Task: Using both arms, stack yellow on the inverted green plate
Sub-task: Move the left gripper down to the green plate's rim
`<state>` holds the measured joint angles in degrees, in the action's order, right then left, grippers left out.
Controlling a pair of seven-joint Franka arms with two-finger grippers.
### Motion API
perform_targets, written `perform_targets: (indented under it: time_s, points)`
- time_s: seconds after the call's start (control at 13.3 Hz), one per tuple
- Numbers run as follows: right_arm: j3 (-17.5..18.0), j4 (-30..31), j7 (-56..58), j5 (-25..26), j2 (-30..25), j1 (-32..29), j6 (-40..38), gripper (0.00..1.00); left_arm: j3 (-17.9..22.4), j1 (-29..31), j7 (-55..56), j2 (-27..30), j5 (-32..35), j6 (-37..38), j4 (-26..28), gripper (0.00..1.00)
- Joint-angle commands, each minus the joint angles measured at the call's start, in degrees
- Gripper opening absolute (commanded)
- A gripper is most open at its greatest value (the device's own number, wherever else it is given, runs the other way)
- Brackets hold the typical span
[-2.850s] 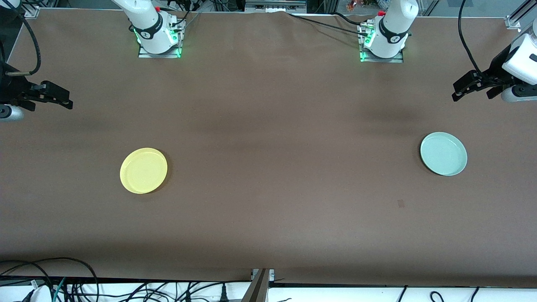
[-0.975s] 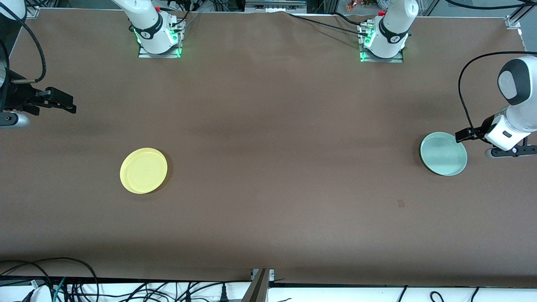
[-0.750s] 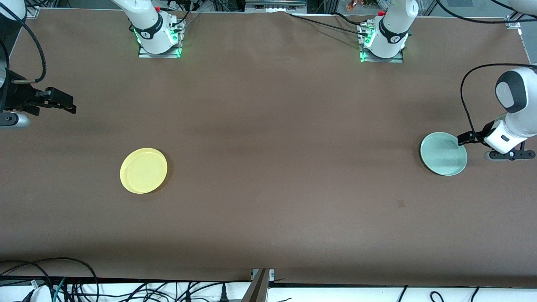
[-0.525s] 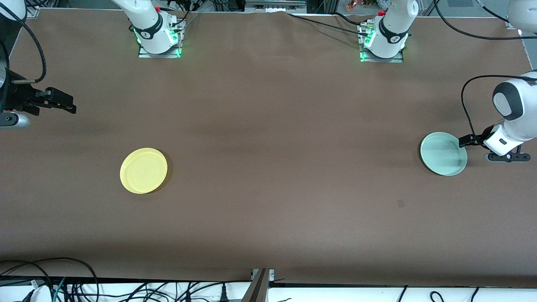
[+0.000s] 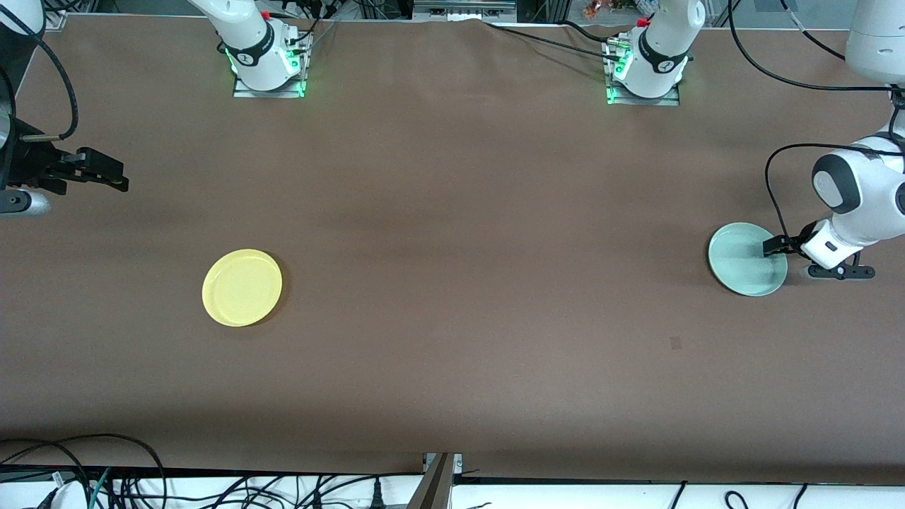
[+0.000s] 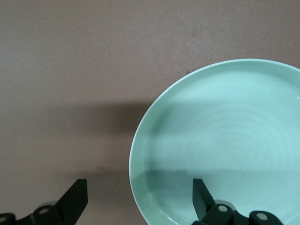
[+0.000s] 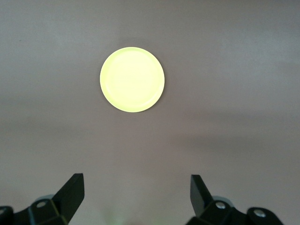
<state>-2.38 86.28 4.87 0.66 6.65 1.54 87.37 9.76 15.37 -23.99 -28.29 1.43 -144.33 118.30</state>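
Left tool [image 5: 771,247] wide open, low at the green plate [image 5: 742,268] rim, one finger [image 6: 202,199] over its inside. Plate upright on tabletop [image 5: 452,212]. Right tool [image 5: 106,173] waits wide open, well apart from yellow plate [image 5: 242,287].

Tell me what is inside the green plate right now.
Nothing lies in the green plate: its bowl faces up and is bare. The left hand, open, is at the rim toward the left arm's end, one finger over the inside. What is under the plate is hidden.
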Motion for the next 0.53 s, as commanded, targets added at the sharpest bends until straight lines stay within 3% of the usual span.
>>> perform_targets:
  time_s: [0.0, 0.45]
  points:
    - [0.01, -0.94, 0.32, 0.57, 0.46, 0.13, -0.19, 1.0, -1.84, 1.76, -1.76, -1.32, -1.34, -1.3, -1.15, 0.81]
    - [0.01, -0.85, -0.12, 0.57, 0.73, 0.13, -0.36, 1.0, -1.85, 1.85, -4.13, -1.85, -1.34, -1.83, -1.32, 0.28]
